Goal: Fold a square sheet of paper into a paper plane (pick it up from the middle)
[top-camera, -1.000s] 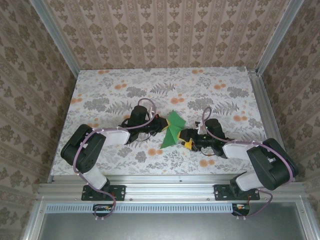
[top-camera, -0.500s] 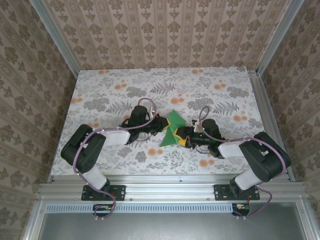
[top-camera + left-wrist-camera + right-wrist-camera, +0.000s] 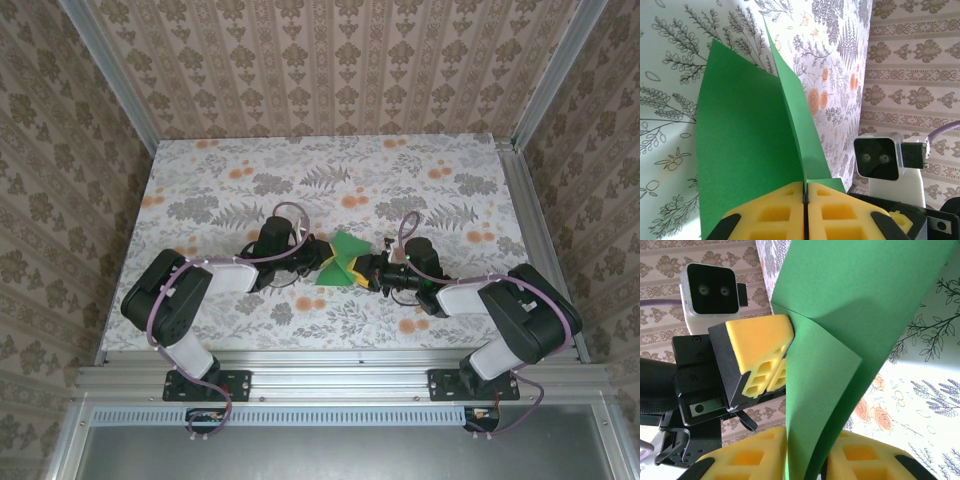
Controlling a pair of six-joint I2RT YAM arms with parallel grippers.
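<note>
The sheet of paper (image 3: 344, 266) sits a little nearer the near edge of the tabletop (image 3: 420, 170) than the far edge, about midway between its left and right edges. It is bright green and plain, and partly folded, with flaps standing up along a sharp crease. From above it looks pinched in at the waist between the 2 grippers.

The left gripper (image 3: 805, 200) is clamped on the paper. In its wrist view the 2 yellow foam pads (image 3: 775, 212) meet edge to edge, with the crease running straight into the seam between them.

The right gripper (image 3: 805, 460) comes in from the opposite side. A folded strip of the sheet runs down between its 2 yellow pads (image 3: 750, 457), which stand close on either side. I cannot tell whether they are pressing it.

Each wrist view shows the other arm's small white camera (image 3: 879, 157) with its 2 dark lenses.

The tabletop is white, printed with grey ferns, leaves and orange blossoms. Beige damask wallpaper (image 3: 330, 60) in vertical stripes covers the 3 walls around it. Aluminium rails (image 3: 340, 382) frame the near edge, where both arm bases are bolted. A purple cable (image 3: 290, 207) loops over the left arm.
</note>
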